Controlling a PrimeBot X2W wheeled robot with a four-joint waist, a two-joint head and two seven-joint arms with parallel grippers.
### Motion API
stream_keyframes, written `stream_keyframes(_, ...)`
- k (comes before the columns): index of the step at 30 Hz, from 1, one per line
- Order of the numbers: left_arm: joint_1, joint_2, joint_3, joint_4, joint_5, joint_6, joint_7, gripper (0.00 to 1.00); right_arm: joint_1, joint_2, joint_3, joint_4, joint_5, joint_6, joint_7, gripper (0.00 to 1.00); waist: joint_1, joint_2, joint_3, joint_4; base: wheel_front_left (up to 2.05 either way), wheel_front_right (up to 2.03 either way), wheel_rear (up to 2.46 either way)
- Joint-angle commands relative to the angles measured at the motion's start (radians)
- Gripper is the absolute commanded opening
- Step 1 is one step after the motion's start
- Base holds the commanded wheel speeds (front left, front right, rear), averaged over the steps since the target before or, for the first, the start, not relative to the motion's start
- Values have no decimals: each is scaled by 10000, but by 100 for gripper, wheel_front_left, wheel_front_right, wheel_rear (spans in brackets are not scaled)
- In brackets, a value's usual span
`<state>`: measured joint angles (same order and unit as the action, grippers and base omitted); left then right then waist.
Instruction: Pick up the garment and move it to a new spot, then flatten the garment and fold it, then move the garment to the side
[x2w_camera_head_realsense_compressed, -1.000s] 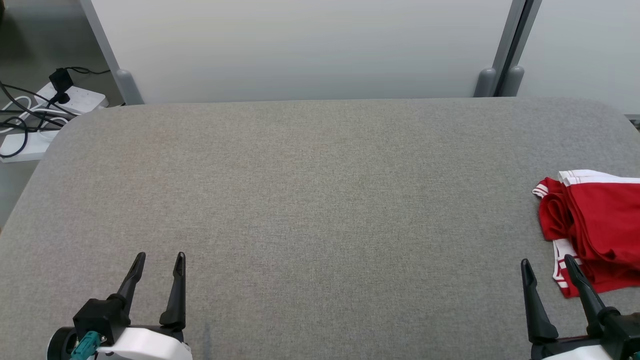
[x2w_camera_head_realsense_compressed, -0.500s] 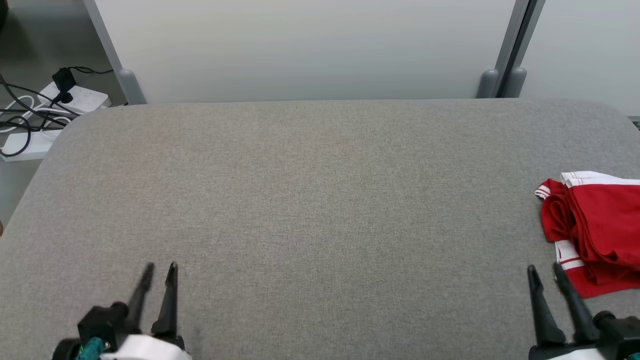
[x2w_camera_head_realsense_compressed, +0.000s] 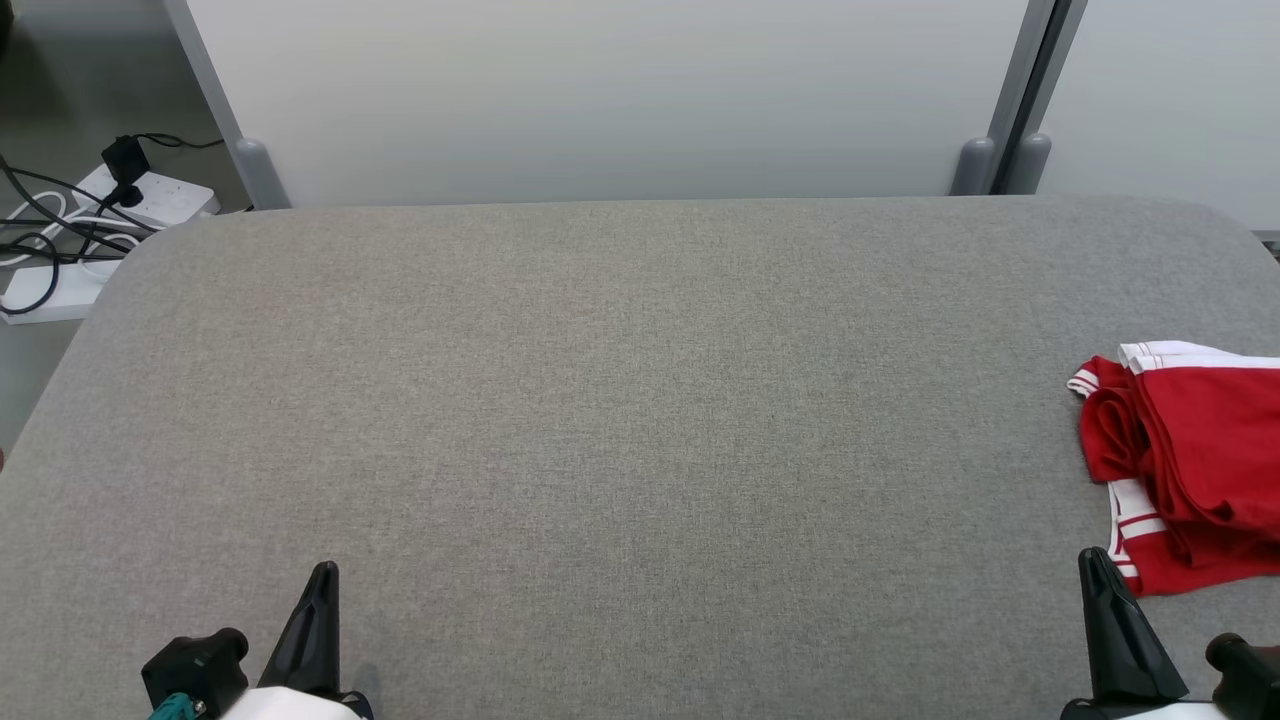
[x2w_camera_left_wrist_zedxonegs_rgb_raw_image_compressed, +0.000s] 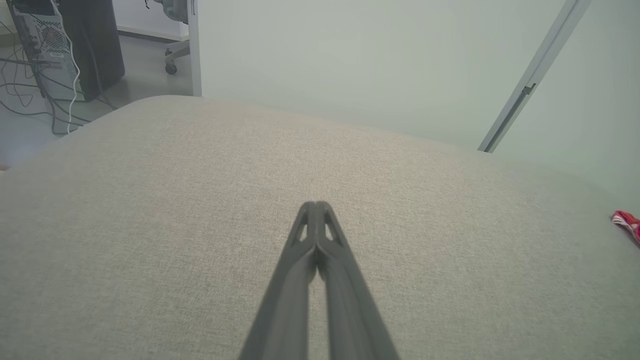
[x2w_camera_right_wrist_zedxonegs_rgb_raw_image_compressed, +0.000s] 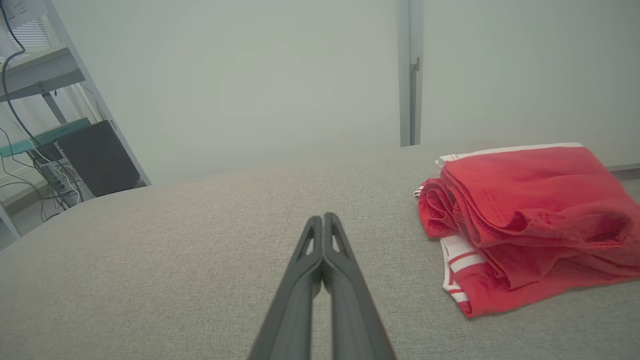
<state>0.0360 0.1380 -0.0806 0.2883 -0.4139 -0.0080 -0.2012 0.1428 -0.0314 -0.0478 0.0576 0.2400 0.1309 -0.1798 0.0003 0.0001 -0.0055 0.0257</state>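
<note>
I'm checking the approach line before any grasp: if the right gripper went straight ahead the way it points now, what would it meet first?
Probably the bare table, not the garment: the shut right gripper aims left of the red folds, though only narrowly in the head view.

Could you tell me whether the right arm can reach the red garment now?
Probably yes: the garment lies close beside the right gripper, bare table between; the gripper is shut and must open.

Left gripper (x2w_camera_head_realsense_compressed: 323, 570) is now closed, fingertips together, and drawn back, farther from the garment (x2w_camera_head_realsense_compressed: 1195, 450). Right gripper (x2w_camera_head_realsense_compressed: 1090, 557) is likewise closed and drawn back, tips just beside the garment's near corner.
</note>
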Motion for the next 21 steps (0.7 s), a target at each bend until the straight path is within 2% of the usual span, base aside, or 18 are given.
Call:
stream_keyframes(1, -403, 68, 167, -274, -231, -56, 50, 0, -324, -137, 54, -141, 284, 0, 85, 0, -2, -1, 2, -2, 0, 0, 0)
stream_keyframes(21, -613, -127, 526, -312, -2658, -298, 682, 0, -772, -279, 88, 271, 3209, 0, 528, 0, -3, -1, 20, -55, 0, 0, 0)
